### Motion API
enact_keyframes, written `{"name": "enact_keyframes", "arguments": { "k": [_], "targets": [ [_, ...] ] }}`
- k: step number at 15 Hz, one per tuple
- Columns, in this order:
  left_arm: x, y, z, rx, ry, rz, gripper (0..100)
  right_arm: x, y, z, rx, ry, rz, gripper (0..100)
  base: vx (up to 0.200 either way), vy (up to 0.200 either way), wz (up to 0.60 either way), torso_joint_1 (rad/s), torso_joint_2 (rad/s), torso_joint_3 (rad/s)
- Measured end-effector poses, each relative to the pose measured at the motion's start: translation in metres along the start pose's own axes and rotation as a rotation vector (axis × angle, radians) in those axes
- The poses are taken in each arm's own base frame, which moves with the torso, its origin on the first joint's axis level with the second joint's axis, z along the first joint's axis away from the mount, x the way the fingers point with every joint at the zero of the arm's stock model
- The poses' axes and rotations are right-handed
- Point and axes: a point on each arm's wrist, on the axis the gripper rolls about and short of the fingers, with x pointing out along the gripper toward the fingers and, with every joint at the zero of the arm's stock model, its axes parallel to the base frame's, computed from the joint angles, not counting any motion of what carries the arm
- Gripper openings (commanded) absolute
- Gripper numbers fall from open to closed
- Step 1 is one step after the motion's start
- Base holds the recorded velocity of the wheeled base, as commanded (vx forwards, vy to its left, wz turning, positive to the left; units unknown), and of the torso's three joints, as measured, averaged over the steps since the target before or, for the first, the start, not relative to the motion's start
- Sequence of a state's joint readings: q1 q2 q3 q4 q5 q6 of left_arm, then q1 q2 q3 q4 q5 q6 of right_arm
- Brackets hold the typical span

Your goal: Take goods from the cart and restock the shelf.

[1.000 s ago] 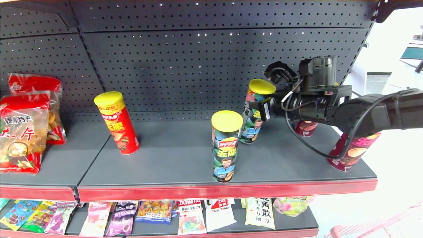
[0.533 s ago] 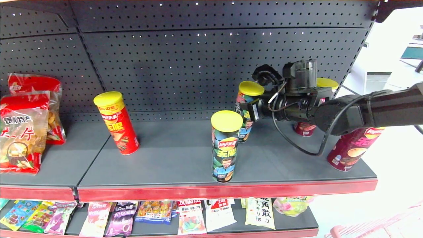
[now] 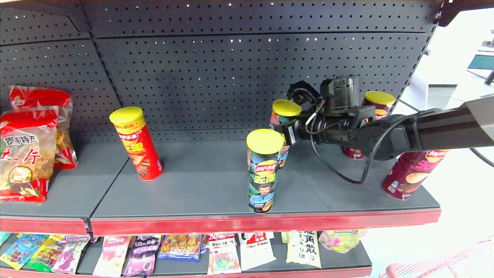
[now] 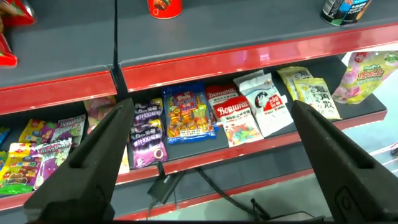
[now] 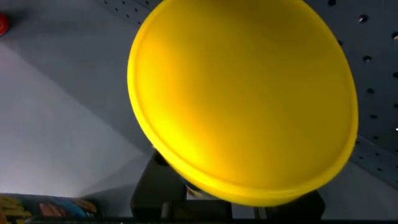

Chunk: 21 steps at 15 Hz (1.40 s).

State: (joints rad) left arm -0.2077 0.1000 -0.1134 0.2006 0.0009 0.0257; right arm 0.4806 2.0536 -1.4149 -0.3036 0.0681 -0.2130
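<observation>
Placement unfinished: right gripper (image 3: 288, 133) clenched on yellow-lidded, cartoon-printed tube can (image 3: 286, 108) at one o'clock of its twin (image 3: 264, 170); left gripper (image 4: 211, 107) splayed.

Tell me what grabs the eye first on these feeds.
The right pincer is shut on a dark can toward the back of the shelf, just behind its twin at the front edge. A red can stands alone further left, and the left pincer hangs open before the snack bags below.
</observation>
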Motion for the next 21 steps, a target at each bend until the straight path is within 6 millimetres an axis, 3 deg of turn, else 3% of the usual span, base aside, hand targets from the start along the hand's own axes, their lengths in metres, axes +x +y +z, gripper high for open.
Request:
{"name": "enact_keyframes", "arguments": {
  "k": [4, 5, 13, 21],
  "targets": [
    [0.000, 0.000, 0.000, 0.000, 0.000, 0.000, 100, 0.003, 0.005, -0.001, -0.003, 0.003, 0.012, 0, 0.000, 0.000, 0.00, 0.000, 0.00, 0.000],
    [0.000, 0.000, 0.000, 0.000, 0.000, 0.000, 100, 0.004, 0.006, -0.002, -0.004, 0.004, 0.013, 100, 0.000, 0.000, 0.00, 0.000, 0.00, 0.000],
    [0.000, 0.000, 0.000, -0.002, 0.001, 0.000, 100, 0.003, 0.006, -0.002, 0.002, 0.006, 0.005, 100, 0.000, 0.000, 0.00, 0.000, 0.00, 0.000],
    [0.000, 0.000, 0.000, -0.006, 0.000, -0.002, 100, -0.049, -0.007, -0.003, 0.061, 0.033, -0.101, 100, 0.000, 0.000, 0.00, 0.000, 0.00, 0.000]
  ]
}}
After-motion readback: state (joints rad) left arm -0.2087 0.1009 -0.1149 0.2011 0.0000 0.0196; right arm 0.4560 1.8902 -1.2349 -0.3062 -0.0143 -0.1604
